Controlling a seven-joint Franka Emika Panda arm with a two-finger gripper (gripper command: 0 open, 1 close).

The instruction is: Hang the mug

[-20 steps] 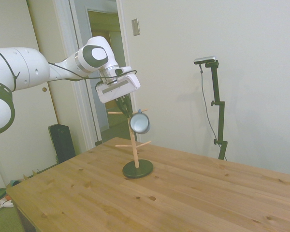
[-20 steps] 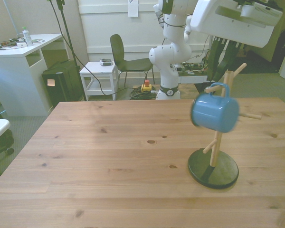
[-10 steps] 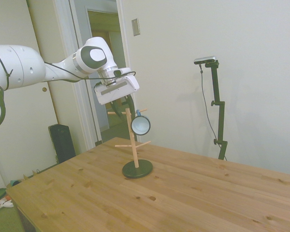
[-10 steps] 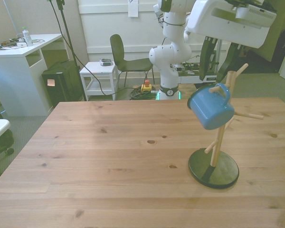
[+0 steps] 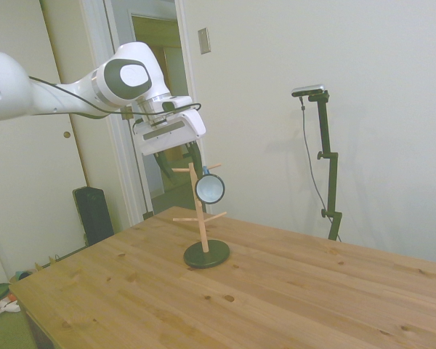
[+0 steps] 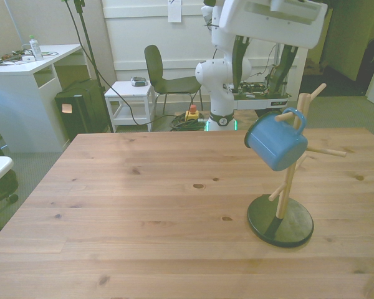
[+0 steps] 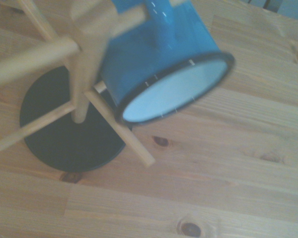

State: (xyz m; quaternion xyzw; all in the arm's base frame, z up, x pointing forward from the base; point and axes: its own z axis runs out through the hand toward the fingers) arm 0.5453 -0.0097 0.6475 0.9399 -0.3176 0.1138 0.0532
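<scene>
White arm (image 5: 65,91) reaching in high over the table (image 6: 143,212), wrist tipped so the gripper (image 6: 260,57) points down, sitting above and a bit behind the top of the mug tree (image 6: 287,180). Fingers (image 6: 238,55) spread wide apart in the front view, nothing between them, not touching anything.

One mug (image 6: 275,142), light blue with a white inside and thin dark rim. Hanging by its handle on an upper peg of the tree, on the side toward the front view's left, tilted so the mouth faces slightly up and outward. Wrist view shows the open mouth (image 7: 174,91) angled over the tabletop, with the dark round base (image 7: 64,134) of the tree beneath it.

One mug tree: single wooden post on a dark round base, standing toward the front view's right side of the table. At least four pegs countable in the front view, only one carrying anything. Side view has the mug (image 5: 209,188) well clear of the tabletop.
</scene>
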